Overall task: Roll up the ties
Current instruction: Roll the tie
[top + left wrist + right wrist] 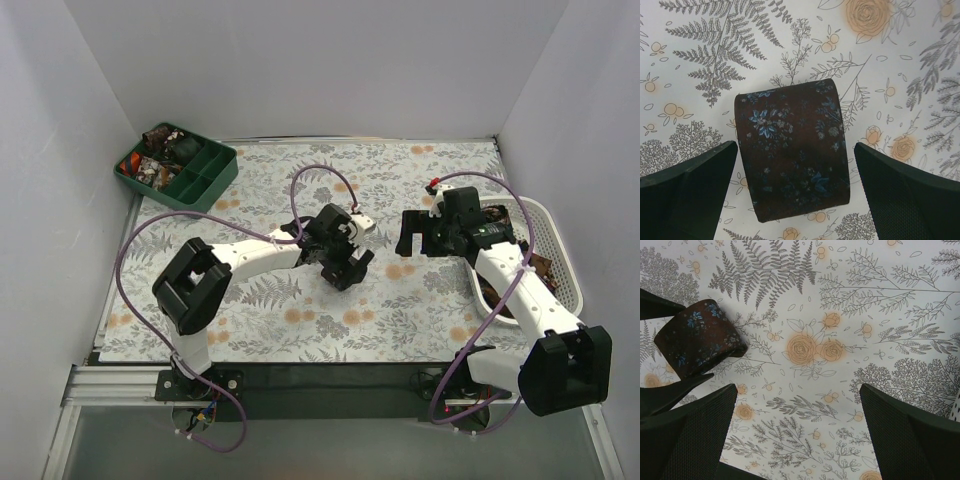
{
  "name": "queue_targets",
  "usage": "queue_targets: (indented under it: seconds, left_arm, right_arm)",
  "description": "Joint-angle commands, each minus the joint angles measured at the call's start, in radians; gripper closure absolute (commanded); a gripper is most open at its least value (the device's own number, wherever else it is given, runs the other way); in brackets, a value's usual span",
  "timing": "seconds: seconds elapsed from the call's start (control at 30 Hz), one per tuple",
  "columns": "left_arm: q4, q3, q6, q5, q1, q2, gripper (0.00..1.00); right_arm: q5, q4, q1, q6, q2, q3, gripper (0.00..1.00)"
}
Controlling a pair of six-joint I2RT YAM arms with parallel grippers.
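The rolled tie (792, 150), likely soft, light and prone to uncoil, lies on the surface (890, 50) well left of the basket (562, 255); it is best pinched across its coil. The left gripper (350, 268) straddles it, jaws wide and clear of it; the right gripper (798, 390), nearer the basket, is released too.

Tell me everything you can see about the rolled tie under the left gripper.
The rolled tie is a short, fat coil of dark brown, woven-looking fabric printed with small blue and pale flowers. It lies on its side on the floral tablecloth near mid-table, with no loose tail showing. The open left gripper hangs over it, its fingers flanking it without clamping.
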Motion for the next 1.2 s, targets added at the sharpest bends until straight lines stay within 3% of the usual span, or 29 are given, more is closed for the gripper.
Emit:
queue_targets:
  seconds: [0.0,0.33,0.37,0.5,0.67,0.8,0.83,0.97,1.17]
  left_arm:
    - [-0.019,0.05,0.026,-0.043,-0.015,0.028,0.02]
    - [-0.021,0.102,0.029,-0.068,-0.023,0.125,0.07]
    - [-0.021,0.102,0.031,-0.073,-0.026,0.134,0.14]
    - [-0.021,0.096,0.04,-0.08,-0.027,0.151,0.22]
    - [-0.019,0.088,0.066,-0.076,-0.03,0.166,0.39]
    - [-0.013,0.073,0.129,-0.065,-0.032,0.171,0.56]
    - [-0.007,0.068,0.153,-0.063,-0.032,0.168,0.65]
    - [0.013,0.04,0.308,-0.036,-0.03,0.154,0.66]
    - [0.019,0.037,0.389,0.079,-0.03,0.104,0.54]
  right_arm:
    - [-0.039,0.019,-0.008,-0.007,-0.032,-0.014,0.02]
    - [-0.057,0.019,-0.016,-0.013,-0.06,-0.06,0.02]
    - [-0.06,0.019,-0.016,-0.013,-0.06,-0.062,0.02]
    - [-0.065,0.019,-0.016,-0.011,-0.055,-0.067,0.02]
    - [-0.065,0.018,-0.017,-0.013,-0.057,-0.068,0.02]
    - [-0.066,0.018,-0.017,-0.013,-0.058,-0.071,0.02]
    - [-0.065,0.019,-0.017,-0.013,-0.06,-0.071,0.02]
    - [-0.068,0.018,-0.019,-0.01,-0.061,-0.082,0.02]
    - [-0.091,0.019,-0.017,-0.011,-0.061,-0.083,0.01]
